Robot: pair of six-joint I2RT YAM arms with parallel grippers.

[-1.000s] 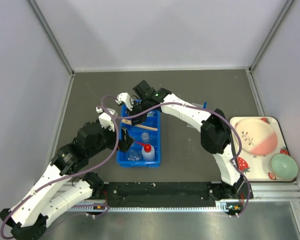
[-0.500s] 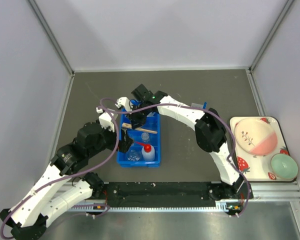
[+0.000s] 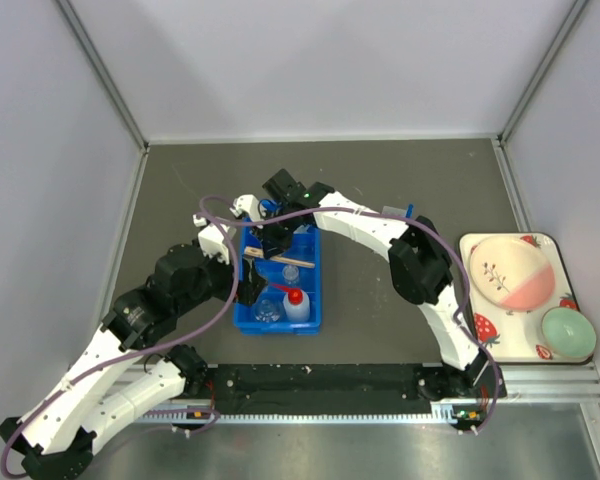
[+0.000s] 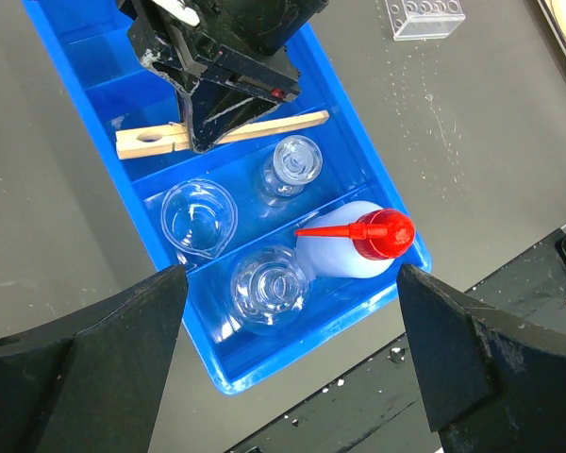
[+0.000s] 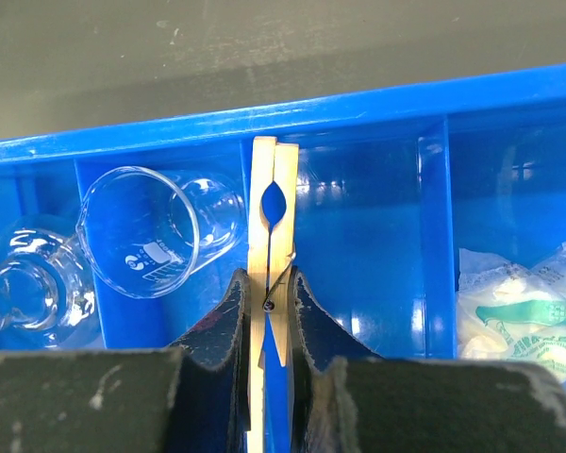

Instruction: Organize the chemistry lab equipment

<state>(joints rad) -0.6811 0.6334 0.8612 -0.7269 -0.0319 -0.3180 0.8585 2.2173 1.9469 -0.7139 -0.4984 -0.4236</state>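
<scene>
Glossy plastic bin [image 5: 358,106] — matt wooden clamp [image 4: 288,124], clear glass beaker [image 5: 156,231].

A dark grey counter [image 3: 400,180] is lying under soft, even light, showing faint scuffs and specks. Pale walls [image 3: 320,60] are closing it in on three sides, with metal posts [image 3: 100,75] running up the far corners. A metal rail [image 3: 550,380] is edging its near side.

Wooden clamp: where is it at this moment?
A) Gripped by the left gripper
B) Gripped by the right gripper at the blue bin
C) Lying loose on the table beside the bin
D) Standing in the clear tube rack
B: the right wrist view shows the right gripper shut on the wooden clamp above a compartment of the blue bin, while the left gripper stands wide open with nothing in it.
</scene>
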